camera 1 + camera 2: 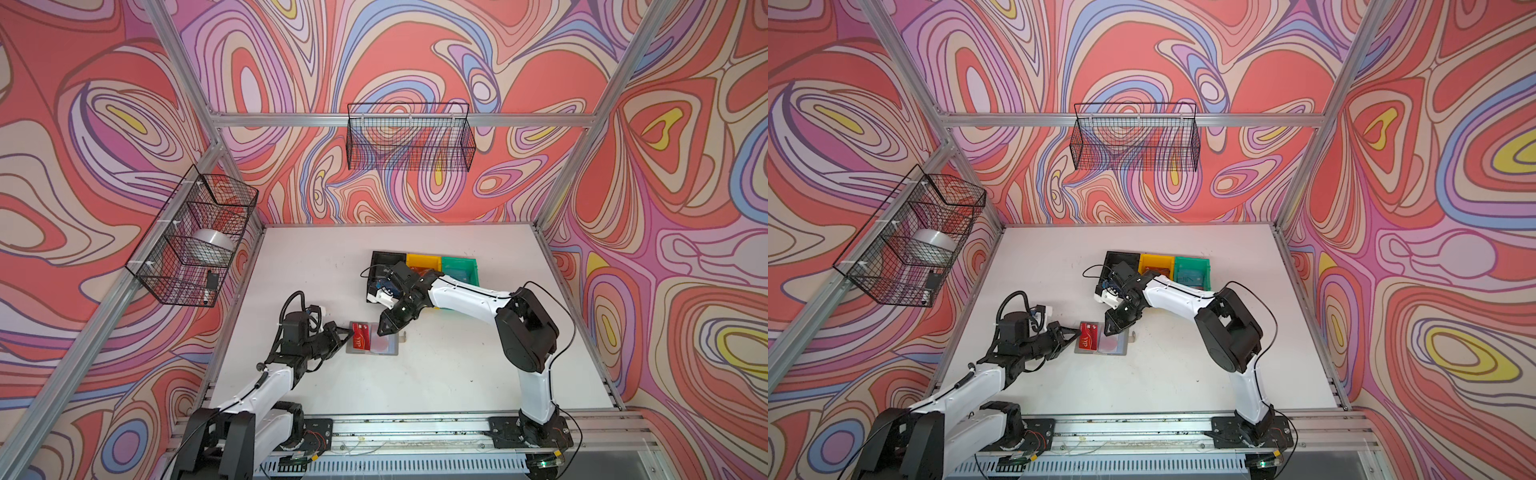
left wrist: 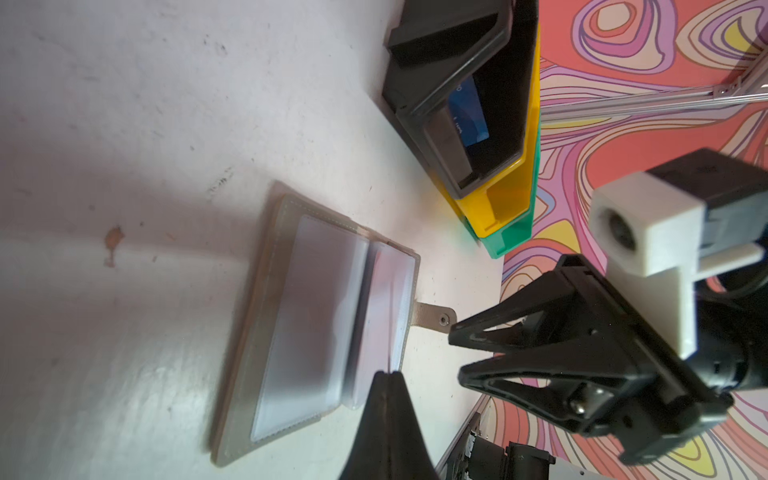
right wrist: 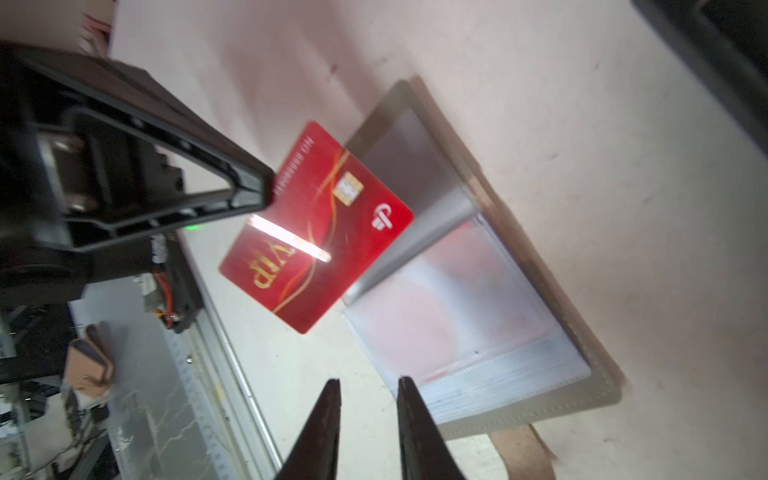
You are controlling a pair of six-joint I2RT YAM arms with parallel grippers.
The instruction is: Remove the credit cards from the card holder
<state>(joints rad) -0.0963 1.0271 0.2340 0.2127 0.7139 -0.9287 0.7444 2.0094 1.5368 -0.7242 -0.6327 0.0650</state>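
One hazy card [image 3: 453,299] inside card holder [image 3: 602,388]

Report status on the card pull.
Left gripper shut on red card, over card holder. Right gripper open, empty. Pale card in holder, blue card in black bin. Nothing blocking.

Swirly walls [image 1: 415,50], white tabletop [image 1: 436,374], 2 wire baskets [image 1: 409,137]

Robot lab cell: aluminium frame [image 1: 291,120], swirl-printed backdrop [image 1: 415,50], white tabletop [image 1: 457,374].
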